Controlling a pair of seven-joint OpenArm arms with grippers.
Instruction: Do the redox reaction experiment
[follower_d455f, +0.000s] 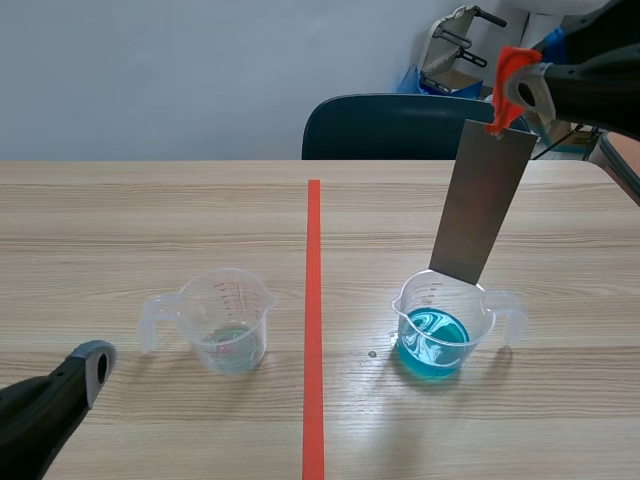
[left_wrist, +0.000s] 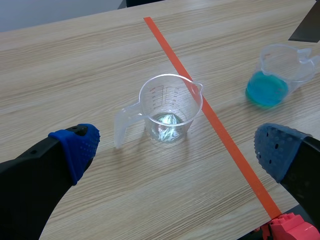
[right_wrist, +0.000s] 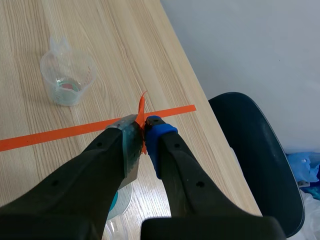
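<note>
A grey metal plate (follower_d455f: 480, 205) hangs tilted from an orange clip (follower_d455f: 508, 85), and my right gripper (follower_d455f: 525, 90) is shut on that clip (right_wrist: 142, 112). The plate's lower edge sits at the far rim of the beaker of blue liquid (follower_d455f: 440, 325); the liquid shows pale swirls. Left of the tape line stands a clear beaker (follower_d455f: 225, 320) with a little colourless liquid. My left gripper (follower_d455f: 95, 365) is low at the near left, open, with the clear beaker (left_wrist: 170, 107) ahead of its fingers (left_wrist: 77, 145). The blue beaker (left_wrist: 272, 80) lies further off beside it.
An orange-red tape line (follower_d455f: 313, 320) splits the table down the middle. A dark chair (follower_d455f: 385, 125) stands behind the far edge, with clutter at the back right. A small wet spot (follower_d455f: 373, 353) lies left of the blue beaker. A red object (left_wrist: 292, 227) shows under my left gripper.
</note>
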